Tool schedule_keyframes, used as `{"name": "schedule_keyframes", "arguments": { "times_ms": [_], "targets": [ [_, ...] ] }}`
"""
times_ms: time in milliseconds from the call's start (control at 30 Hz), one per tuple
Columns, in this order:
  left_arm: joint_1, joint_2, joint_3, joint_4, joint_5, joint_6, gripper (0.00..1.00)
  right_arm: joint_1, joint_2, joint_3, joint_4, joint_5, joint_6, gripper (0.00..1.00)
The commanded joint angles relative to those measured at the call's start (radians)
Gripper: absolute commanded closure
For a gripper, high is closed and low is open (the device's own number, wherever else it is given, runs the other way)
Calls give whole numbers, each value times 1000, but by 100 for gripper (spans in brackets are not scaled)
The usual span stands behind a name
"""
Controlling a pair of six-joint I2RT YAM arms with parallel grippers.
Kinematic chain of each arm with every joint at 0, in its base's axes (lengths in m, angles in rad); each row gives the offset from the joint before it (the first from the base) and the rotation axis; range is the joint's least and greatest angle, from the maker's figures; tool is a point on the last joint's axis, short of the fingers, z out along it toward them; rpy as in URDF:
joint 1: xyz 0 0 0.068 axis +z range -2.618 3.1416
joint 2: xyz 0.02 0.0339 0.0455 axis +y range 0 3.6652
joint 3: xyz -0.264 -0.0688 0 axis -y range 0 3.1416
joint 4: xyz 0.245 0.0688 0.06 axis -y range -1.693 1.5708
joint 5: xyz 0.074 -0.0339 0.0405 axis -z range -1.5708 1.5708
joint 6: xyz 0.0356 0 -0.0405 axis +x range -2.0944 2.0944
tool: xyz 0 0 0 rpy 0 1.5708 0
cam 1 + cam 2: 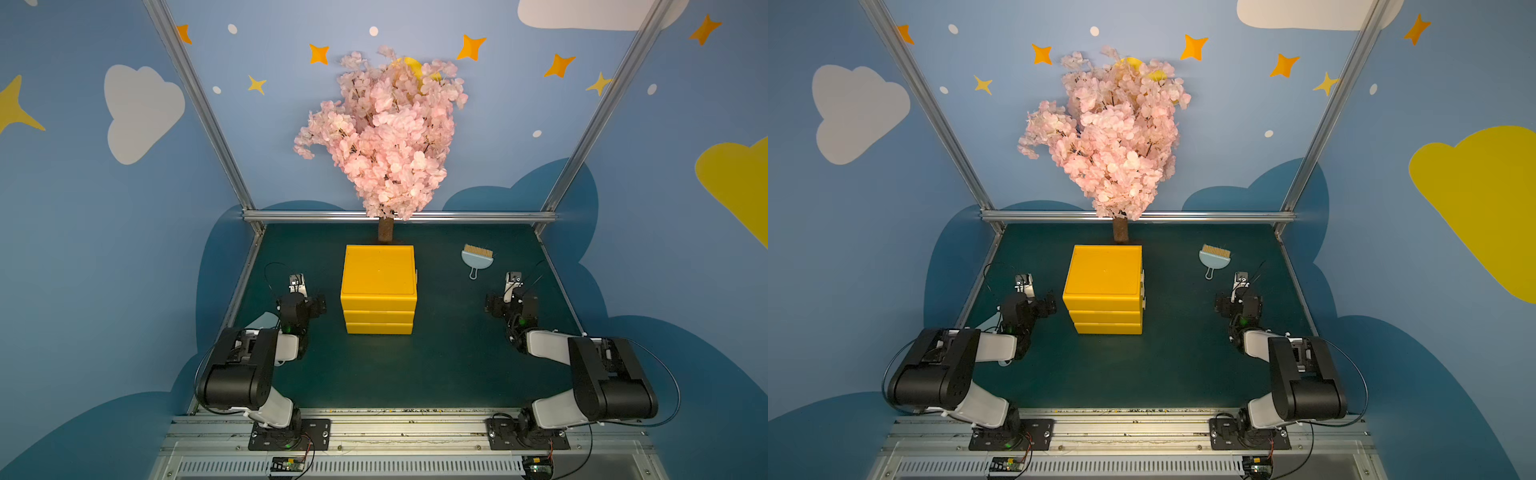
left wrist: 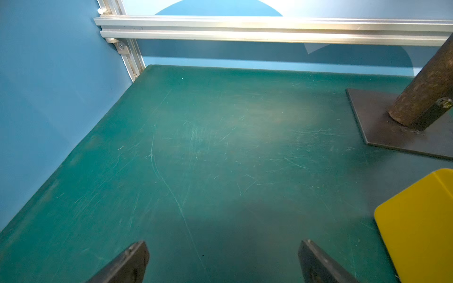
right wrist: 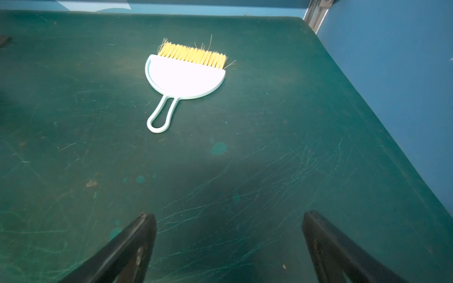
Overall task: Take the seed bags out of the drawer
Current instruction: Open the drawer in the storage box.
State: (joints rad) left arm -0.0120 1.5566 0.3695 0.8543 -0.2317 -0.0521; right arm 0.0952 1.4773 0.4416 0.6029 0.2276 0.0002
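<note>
Top views both show yellow drawer unit (image 1: pixel 378 286) mid-table on dark green mat (image 1: pixel 436 365). It has 3 stacked tiers facing the arms, all fronts flush & shut. seed bags: none visible in any view; w/ every tier closed, can't see inside. Small pale bits (image 1: pixel 1143 286) on unit's right side, too small to ID. Pink blossom tree (image 1: pixel 386 137) stands right behind unit, its crown covering most of the trunk from above.

Left wrist view: left gripper (image 2: pixel 224 245) has jaws spread wide w/ nothing btwn them. Only the two dark tips are in frame, rest cut off at the edge; bare scratched mat ahead. Unit shows only as a cropped yellow corner. Trunk & its flat base plate (image 2: pixel 382 127) are also clipped by the frame edge.

Right wrist view: right gripper (image 3: pixel 229 215) jaws also wide apart & empty, tips only. Pale blue brush (image 3: pixel 186 76) lies flat on mat ahead, bristles pointing away, well apart from the tips. Its body is glare-washed, nearly white.

From above, both grippers' fingers are hidden under wrist hardware.
</note>
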Motion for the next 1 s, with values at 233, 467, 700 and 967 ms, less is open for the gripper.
{"name": "schedule_keyframes", "arguments": {
  "times_ms": [233,467,700,967],
  "targets": [
    [-1,-18,10,0,11,1,0,2,-6,10,27,2,-2,1],
    [-2,-18,10,0,11,0,0,-5,-6,13,21,-15,-2,1],
    [1,-17,13,-3,13,-3,0,-12,-6,17,15,-30,0,1],
    [5,-16,11,-3,19,-8,0,-14,-6,17,14,-33,0,1]
  ]
}}
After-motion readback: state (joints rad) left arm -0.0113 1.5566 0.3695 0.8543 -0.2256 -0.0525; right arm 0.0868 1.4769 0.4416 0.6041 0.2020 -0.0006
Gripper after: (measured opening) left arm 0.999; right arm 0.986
